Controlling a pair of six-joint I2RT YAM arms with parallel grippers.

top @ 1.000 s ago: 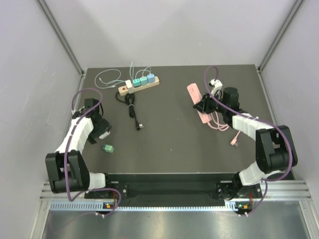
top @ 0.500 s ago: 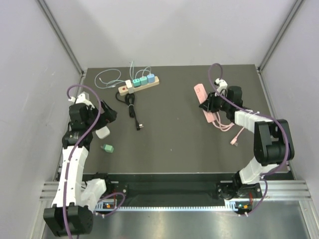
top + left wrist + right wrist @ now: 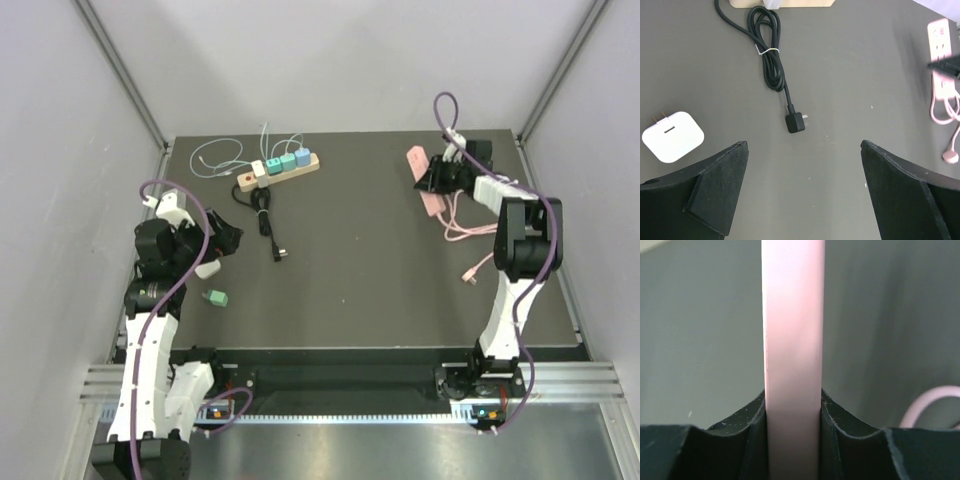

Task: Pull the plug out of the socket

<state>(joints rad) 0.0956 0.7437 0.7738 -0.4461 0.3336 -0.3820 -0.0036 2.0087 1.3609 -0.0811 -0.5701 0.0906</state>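
the right gripper point(image 3: 434, 179) is pinched onto a pale pink power strip point(image 3: 421, 160) near the far right corner of the matte dark grey table point(image 3: 350, 290). in the right wrist view the strip's smooth, glossy plastic body point(image 3: 792, 315) runs straight up between the two black fingers point(image 3: 752, 420), which press against both of its long sides. the left wrist view shows socket slots on the strip's flat face point(image 3: 940, 42), though from that far off it is hard to say whether anything is plugged in. its round pink cable point(image 3: 465, 225) loops loosely beside it and ends in a small pink plug point(image 3: 470, 277) lying flat on the table.

the left gripper point(image 3: 803, 145) is spread wide and holds nothing, its wedge-shaped black fingers point(image 3: 720, 175) well apart above the table. near it lie a white, rounded-square charger point(image 3: 673, 136) with two metal prongs and a small green plug point(image 3: 216, 298).

at the far side sits a long beige power strip point(image 3: 285, 168) with a row of blocky adapters point(image 3: 288, 160) seated in it: one white, two teal, one blue. its thick black rubbery cord point(image 3: 769, 55) is folded into a narrow bundle cinched by a thin tie and ends in an angled black plug point(image 3: 795, 122) lying loose on the table. thin white cables point(image 3: 215, 155) curl just left of the strip.
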